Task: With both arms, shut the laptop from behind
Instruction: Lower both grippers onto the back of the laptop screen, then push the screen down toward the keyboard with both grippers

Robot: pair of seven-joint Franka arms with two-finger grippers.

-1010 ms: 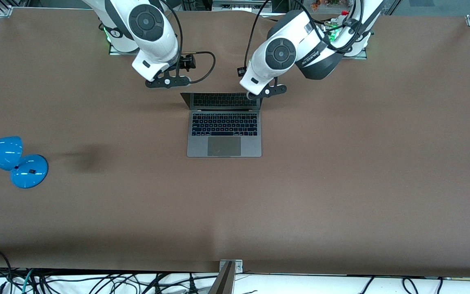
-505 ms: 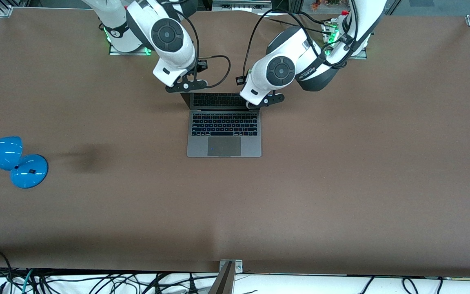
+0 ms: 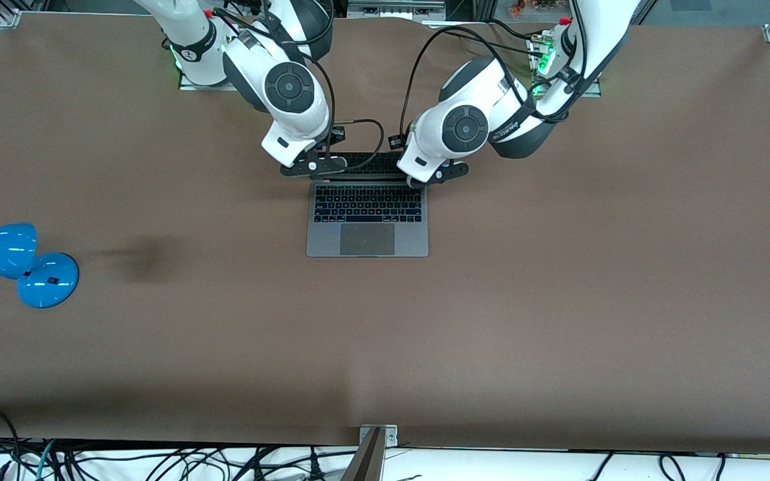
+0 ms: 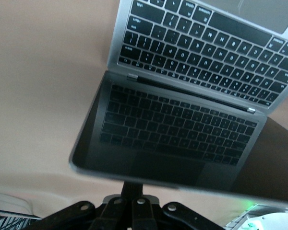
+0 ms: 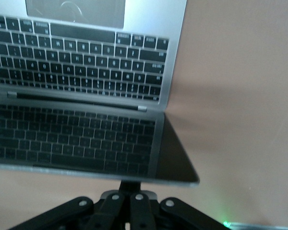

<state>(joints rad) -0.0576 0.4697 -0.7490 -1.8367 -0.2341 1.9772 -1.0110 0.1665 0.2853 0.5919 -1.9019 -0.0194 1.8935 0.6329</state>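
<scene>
Pushing the laptop (image 3: 367, 220) lid down evenly matters now: left gripper (image 3: 435, 175) and right gripper (image 3: 311, 167), both pinched closed and empty, press its top edge. Keep them level so the lid doesn't twist.

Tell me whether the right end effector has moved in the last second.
Yes. The right end effector moved toward the laptop, from the bare table beside the lid to its top edge.

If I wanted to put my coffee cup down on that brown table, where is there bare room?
The brown table is bare between the open grey metal laptop and the front edge, and toward the left arm's end. The blue desk lamp borders the right arm's end. It is crowded at the screen, where the left end effector and right end effector press.
</scene>
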